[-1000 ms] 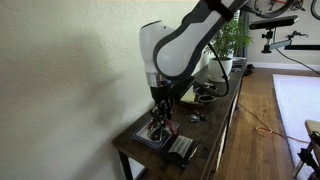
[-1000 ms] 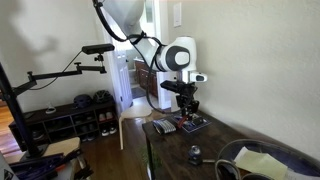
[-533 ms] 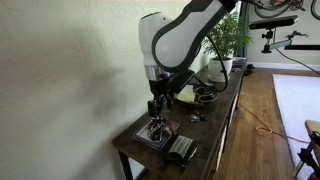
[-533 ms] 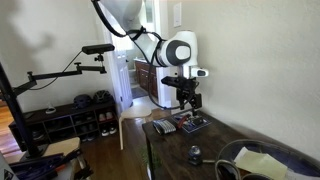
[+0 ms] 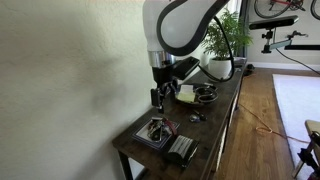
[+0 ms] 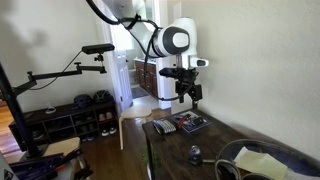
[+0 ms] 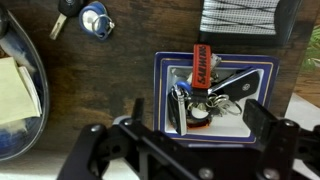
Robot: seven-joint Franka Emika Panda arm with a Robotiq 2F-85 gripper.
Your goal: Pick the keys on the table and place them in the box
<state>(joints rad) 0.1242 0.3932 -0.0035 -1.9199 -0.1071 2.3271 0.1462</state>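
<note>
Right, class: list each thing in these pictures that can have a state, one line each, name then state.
keys: lying inside the box, not gripped.
box: flat on the table, holding the keys.
gripper: open, empty, raised above the box.
black ribbed object: lying flat beside the box.
bowl: upright, something pale yellow inside.

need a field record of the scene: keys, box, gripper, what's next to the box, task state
keys: keys lie inside the box, orange strap on top
box: box sits on the table, dark blue rim, white inside
gripper: gripper open, empty, hanging above the box, clear of the keys
neighbour: black ribbed object beside the box
task state: keys are in the box; placing looks done
</note>
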